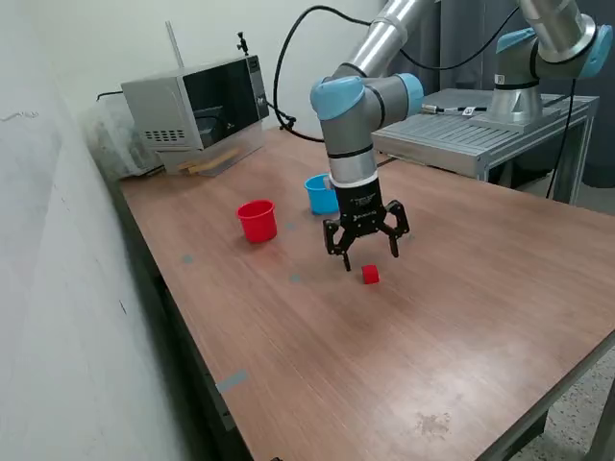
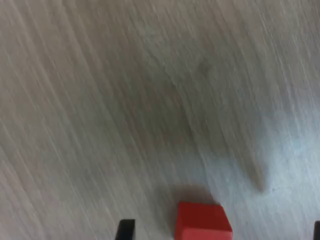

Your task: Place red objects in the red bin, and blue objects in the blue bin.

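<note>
One small red cube (image 1: 371,275) lies on the wooden table, just below and slightly to the exterior view's right of my gripper (image 1: 369,257). The gripper hangs a little above the table with its fingers spread open and nothing between them. In the wrist view the same red cube (image 2: 202,221) shows on blurred wood grain, with two dark fingertips (image 2: 125,229) beside it. The red bin (image 1: 257,220) stands upright to the exterior view's left of the gripper. The blue bin (image 1: 321,193) stands behind the arm, partly hidden by it. No blue cubes show.
A microwave (image 1: 197,106) sits at the table's far corner against the wall. A second robot arm (image 1: 543,53) stands on a grey metal stand (image 1: 471,134) at the back right. The table edge (image 1: 538,394) runs near the front right.
</note>
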`<move>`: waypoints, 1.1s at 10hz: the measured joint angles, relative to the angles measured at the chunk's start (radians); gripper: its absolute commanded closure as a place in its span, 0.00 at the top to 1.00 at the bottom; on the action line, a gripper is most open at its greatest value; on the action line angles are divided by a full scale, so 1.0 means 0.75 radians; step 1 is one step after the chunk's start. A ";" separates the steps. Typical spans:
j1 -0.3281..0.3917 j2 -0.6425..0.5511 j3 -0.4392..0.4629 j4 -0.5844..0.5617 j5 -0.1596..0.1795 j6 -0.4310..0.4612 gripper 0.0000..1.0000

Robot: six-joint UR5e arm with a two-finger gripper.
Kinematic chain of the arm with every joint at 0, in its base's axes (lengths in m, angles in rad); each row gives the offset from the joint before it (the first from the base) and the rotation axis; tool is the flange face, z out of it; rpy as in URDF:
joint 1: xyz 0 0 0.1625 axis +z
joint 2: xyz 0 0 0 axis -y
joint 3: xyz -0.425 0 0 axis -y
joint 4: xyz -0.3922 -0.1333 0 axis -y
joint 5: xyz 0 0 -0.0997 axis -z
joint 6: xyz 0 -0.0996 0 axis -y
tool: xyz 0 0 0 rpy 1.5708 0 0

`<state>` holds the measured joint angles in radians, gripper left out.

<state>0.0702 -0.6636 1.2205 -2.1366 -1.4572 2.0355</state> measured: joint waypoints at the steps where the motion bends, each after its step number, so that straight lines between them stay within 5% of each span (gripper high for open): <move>1: 0.001 0.000 0.001 -0.002 0.001 0.001 1.00; 2: 0.001 0.000 0.002 -0.003 0.001 0.001 1.00; 3: 0.001 0.001 0.002 -0.005 0.002 0.001 0.00; 11: -0.001 0.003 0.013 -0.045 0.007 0.026 0.00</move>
<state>0.0694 -0.6615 1.2301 -2.1706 -1.4522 2.0547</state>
